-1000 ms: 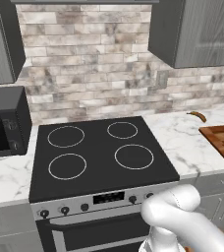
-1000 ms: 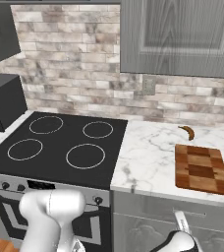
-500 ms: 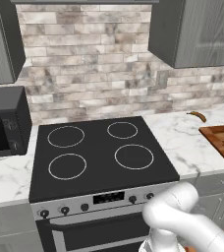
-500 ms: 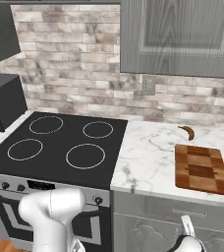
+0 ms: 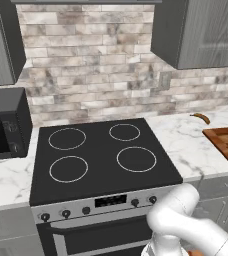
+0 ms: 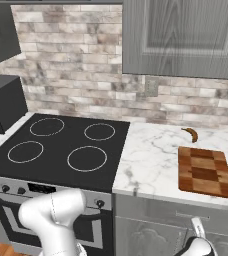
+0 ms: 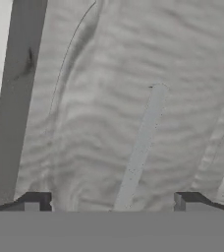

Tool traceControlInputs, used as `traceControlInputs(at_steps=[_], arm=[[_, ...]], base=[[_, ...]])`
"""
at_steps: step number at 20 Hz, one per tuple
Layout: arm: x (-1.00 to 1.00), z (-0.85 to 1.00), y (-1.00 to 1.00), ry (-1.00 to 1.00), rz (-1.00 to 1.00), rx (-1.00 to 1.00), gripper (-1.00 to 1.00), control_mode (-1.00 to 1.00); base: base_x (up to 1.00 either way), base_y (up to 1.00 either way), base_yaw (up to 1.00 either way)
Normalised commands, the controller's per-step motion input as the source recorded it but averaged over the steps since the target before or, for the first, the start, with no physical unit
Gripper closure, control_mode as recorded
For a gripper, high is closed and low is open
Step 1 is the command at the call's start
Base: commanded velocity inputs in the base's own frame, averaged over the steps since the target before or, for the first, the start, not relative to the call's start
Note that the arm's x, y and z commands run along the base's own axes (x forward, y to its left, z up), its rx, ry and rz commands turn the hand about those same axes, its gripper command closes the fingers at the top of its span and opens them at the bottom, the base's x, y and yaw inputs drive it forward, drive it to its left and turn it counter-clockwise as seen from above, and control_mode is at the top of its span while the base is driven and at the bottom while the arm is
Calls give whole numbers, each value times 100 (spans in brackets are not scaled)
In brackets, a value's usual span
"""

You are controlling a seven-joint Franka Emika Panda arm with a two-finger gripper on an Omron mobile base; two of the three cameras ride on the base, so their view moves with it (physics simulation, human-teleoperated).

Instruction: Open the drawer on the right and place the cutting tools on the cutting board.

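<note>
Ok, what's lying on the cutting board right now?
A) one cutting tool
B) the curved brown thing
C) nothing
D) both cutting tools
C: the cutting board has a bare checkered top in the right base view, and the curved brown thing lies on the counter behind it, apart from the board.

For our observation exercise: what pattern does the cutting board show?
Reddish-brown checkered wood blocks on the cutting board, clearest in the right base view.
</note>
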Motion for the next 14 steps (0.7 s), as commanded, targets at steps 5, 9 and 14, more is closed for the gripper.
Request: traceControlInputs(at_steps=[5,9,14], arm=[[38,-26,-20,0,0,0,-100,-100],[42,-25,-16,0,0,0,-100,-100],[34,-36,-18,0,0,0,-100,-100]], base=[[0,0,0],[0,0,0],[0,0,0]])
